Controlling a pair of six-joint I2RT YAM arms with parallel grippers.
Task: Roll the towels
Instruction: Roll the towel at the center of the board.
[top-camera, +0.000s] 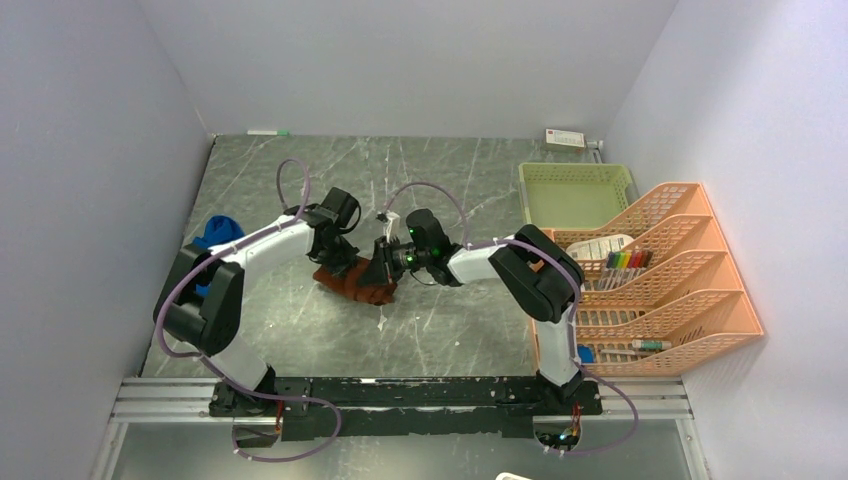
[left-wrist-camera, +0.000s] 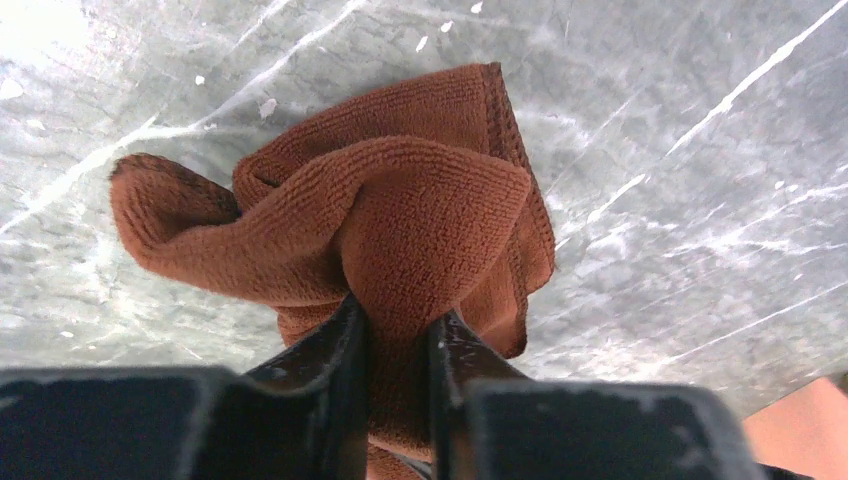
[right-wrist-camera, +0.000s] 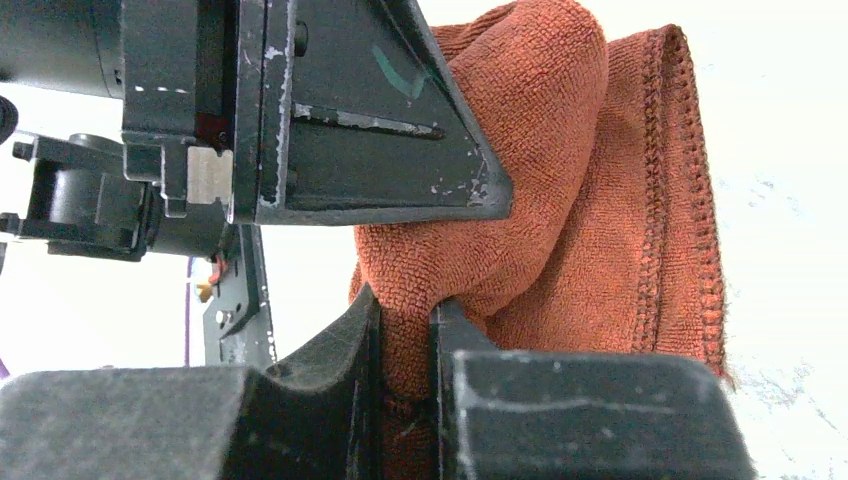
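- The rust-brown towel is bunched into loose folds near the middle of the top view, on the table. It is held from both sides.
- The left gripper has its dark fingers pinched on one thick fold. The right gripper is clamped on another fold, near the stitched hem.
- The two grippers meet almost nose to nose over the cloth. The left one's body fills the upper left of the right wrist view.
- The blue towel sits crumpled at the table's left edge, partly hidden behind the left arm.
- The table is grey, marble-patterned, with white veins and scuffs. Pale walls enclose it on three sides.
- A green basket stands at upper right, and an orange file rack sits just below it in the frame. The rack's small contents are hard to make out.
- The background of the right wrist view is washed out white.
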